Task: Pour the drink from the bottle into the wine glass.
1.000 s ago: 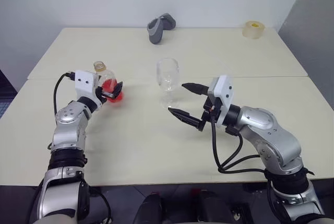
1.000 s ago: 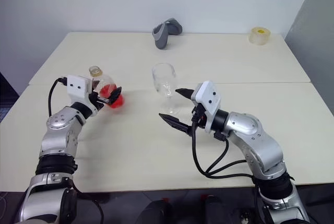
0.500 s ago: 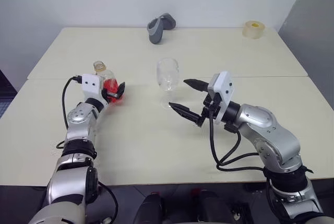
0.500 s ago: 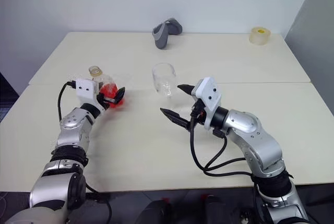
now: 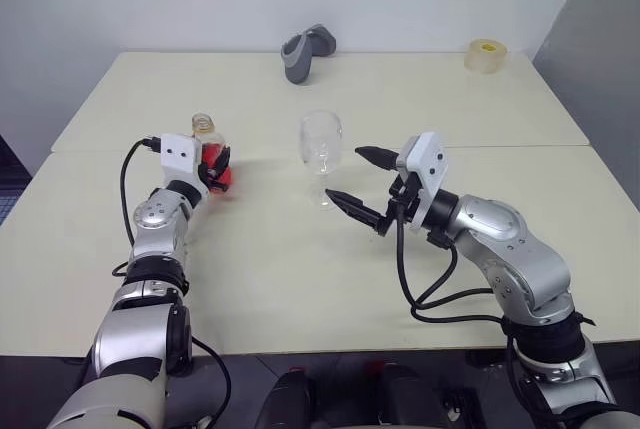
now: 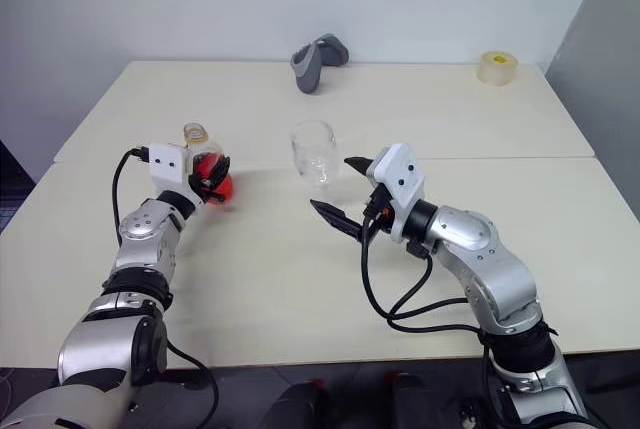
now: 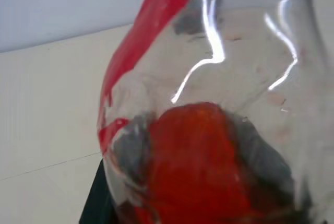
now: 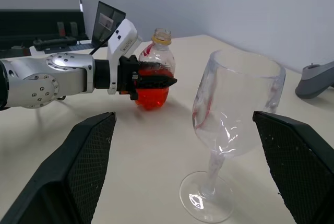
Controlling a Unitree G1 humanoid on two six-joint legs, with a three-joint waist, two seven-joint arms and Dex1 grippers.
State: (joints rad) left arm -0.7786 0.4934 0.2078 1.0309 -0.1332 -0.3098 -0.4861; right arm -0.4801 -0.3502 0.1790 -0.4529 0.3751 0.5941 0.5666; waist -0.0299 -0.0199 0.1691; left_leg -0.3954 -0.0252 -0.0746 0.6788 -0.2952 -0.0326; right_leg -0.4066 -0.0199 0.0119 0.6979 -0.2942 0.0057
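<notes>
The bottle [image 5: 204,129], small and clear with a yellowish neck ring, stands upright at the left of the table. The red drink [image 8: 152,97] fills its lower body. My left gripper [image 5: 220,163] reaches in level and is shut on the bottle's rounded body. The drink [image 7: 198,161] also shows close up in the left wrist view. The empty wine glass [image 5: 321,144] stands upright at the table's middle. My right gripper [image 5: 345,173] is open just right of the glass, its fingers pointing toward it but stopping short. In the right wrist view its fingers [image 8: 88,166] frame the glass [image 8: 237,109].
A grey curved object [image 5: 305,52] lies at the back of the table, and a roll of tape [image 5: 485,55] sits at the back right corner. A seam [image 5: 520,148] crosses the pale table [image 5: 300,279]. A dark screen [image 8: 107,20] stands beyond the table.
My left gripper's fingers have closed around the bottle's body after standing wide on either side of it. The left forearm has shifted a little to the right. The right gripper has hardly moved.
</notes>
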